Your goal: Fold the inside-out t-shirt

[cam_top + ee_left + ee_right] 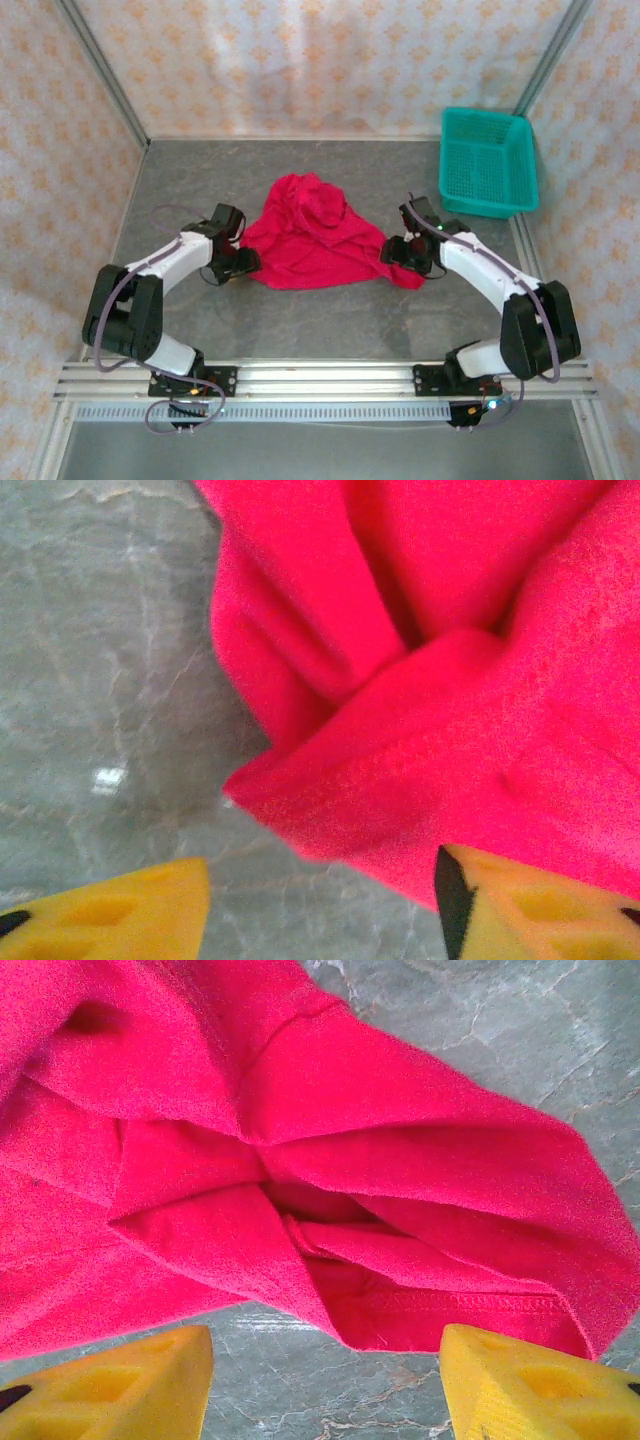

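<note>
Your wrist views show the left gripper (322, 868) and right gripper (325, 1345) both open, yellow fingers (130, 1380) spread and clasping nothing, at the folds and stitched hem of the t-shirt (315, 235). Overhead, it lies crumpled between them on the table (300, 320), with a teal basket (487, 160) at the far right.

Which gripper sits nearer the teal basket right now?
The right gripper, at the red t-shirt corner facing the teal basket; the left gripper is across the cloth.
</note>
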You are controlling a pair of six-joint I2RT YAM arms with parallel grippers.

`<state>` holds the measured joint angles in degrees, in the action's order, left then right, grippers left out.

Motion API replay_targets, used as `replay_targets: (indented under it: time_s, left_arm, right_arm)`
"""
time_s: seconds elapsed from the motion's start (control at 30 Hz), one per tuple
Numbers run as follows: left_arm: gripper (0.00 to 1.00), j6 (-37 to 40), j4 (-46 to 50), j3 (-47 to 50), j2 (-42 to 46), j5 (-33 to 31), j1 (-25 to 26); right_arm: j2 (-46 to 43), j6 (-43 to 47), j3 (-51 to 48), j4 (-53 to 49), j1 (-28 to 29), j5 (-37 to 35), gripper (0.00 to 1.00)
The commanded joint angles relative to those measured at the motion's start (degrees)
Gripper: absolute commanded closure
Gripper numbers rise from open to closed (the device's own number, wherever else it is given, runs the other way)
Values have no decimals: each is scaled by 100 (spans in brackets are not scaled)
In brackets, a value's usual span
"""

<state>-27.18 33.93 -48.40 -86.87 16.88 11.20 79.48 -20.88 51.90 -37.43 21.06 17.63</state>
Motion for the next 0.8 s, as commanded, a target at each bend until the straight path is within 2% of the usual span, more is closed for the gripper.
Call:
replay_targets:
  time_s: [0.0,0.2,0.33,0.43,0.47,0.5,0.53,0.57,0.63,0.77]
  left_arm:
    - [50,6,-323,-262,-352,-338,-11]
    - [100,217,357,-1122,-844,-1069,-8]
    - [100,205,721,-1585,-432,-1138,-12]
    - [100,230,1037,-2082,-155,-1108,-30]
    - [100,240,1147,-2279,-105,-1059,-43]
    - [100,248,1232,-2430,-81,-991,-65]
    - [100,257,1300,-2569,-63,-888,-118]
    - [100,257,1352,-2710,-43,-747,-188]
    - [100,243,1408,-2913,-25,-364,-440]
    - [100,191,1567,-3324,76,302,-1132]
  right_arm:
    - [230,102,-140,-194,56,-35,37]
    - [618,112,-219,-28,61,-104,34]
    - [879,-91,-58,405,54,22,37]
    - [1084,-332,186,738,70,293,51]
    - [1121,-423,237,874,66,369,57]
    - [1148,-473,282,979,67,407,71]
    - [1172,-537,347,1017,64,367,89]
    - [1197,-577,422,1004,51,292,100]
    - [1118,-615,607,842,-49,392,100]
    - [312,-520,910,407,-572,485,100]
